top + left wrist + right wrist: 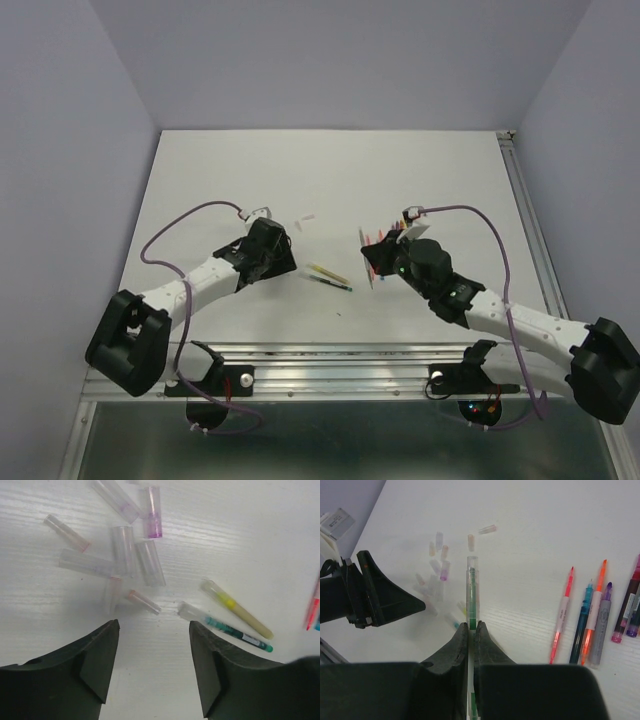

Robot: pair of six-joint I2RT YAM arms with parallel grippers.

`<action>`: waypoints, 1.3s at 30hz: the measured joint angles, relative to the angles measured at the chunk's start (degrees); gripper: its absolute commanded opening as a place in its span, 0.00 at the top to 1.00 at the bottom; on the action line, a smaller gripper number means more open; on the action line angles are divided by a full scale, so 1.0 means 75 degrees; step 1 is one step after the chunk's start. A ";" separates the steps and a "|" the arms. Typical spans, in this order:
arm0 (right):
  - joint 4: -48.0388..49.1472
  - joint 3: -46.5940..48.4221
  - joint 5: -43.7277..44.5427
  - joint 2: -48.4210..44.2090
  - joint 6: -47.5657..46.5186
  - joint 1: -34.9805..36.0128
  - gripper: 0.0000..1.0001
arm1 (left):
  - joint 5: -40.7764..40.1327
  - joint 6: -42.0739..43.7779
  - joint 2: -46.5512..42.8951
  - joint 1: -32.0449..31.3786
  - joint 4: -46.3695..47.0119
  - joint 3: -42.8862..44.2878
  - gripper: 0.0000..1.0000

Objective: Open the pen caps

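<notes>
White table (240, 540) strewn with pale translucent pen caps (149, 562)

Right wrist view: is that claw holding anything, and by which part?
Yes: the right gripper pinches a green pen by its barrel, jaws shut below the clear cap. The left gripper is open, holding nothing.

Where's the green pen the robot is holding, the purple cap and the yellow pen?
green pen (471, 595), right wrist view, middle of its barrel.
purple cap (152, 514), left wrist view, its middle.
yellow pen (238, 610), left wrist view, middle of its barrel.
</notes>
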 measured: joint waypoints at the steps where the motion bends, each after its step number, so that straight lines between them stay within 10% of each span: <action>1: 0.0003 0.0000 -0.0181 -0.0026 -0.0082 0.0000 0.96 | 0.0058 0.0017 -0.0105 0.0000 -0.0012 0.0000 0.24; 20: 0.1617 -0.0154 -0.4380 0.0854 -0.0927 0.0000 0.99 | 0.3363 -0.0382 -0.2938 -0.0038 0.2521 -0.0694 0.01; 39: 0.3640 -0.0198 -0.4896 0.1996 0.0055 0.0000 0.99 | 0.3698 -0.1084 -0.2387 -0.0347 0.3637 -0.0723 0.32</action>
